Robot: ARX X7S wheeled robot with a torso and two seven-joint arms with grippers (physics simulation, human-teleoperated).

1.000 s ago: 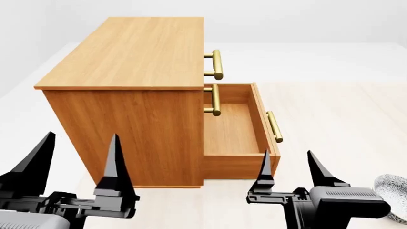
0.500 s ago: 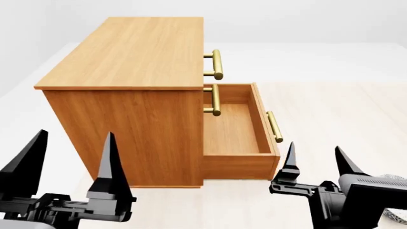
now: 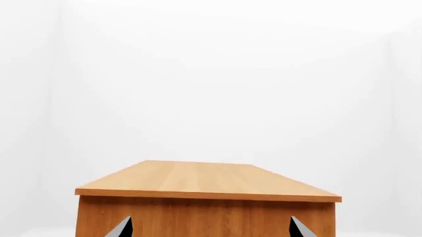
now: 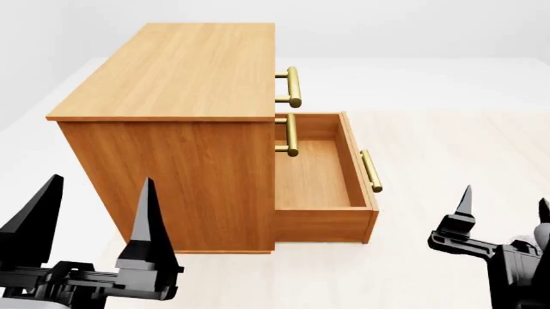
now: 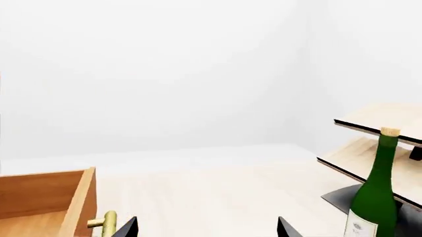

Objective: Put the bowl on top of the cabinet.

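Note:
The orange-brown cabinet (image 4: 176,71) stands ahead of me with its flat top bare; the left wrist view shows that top (image 3: 204,177) from just above its level. Its lower drawer (image 4: 311,172) is pulled out and has nothing in it. My left gripper (image 4: 93,225) is open, low in front of the cabinet's near side, with nothing between its fingers (image 3: 122,228). My right gripper (image 4: 505,207) is open at the head view's lower right, past the drawer front. In the right wrist view its fingertips (image 5: 126,228) frame bare floor. A sliver of the bowl shows at the head view's right edge, behind my right gripper.
Brass bar handles (image 4: 293,87) stick out from the drawer fronts, one on the open drawer (image 4: 370,170). In the right wrist view a green wine bottle (image 5: 372,200) stands by a pale tilted two-tier rack (image 5: 386,121) on a black base, beyond the drawer corner (image 5: 82,197).
My right gripper has swung right toward the frame's edge, and the patterned bowl seen at the lower right corner a second ago is now mostly hidden behind the gripper. The left gripper shifted slightly, then held still.

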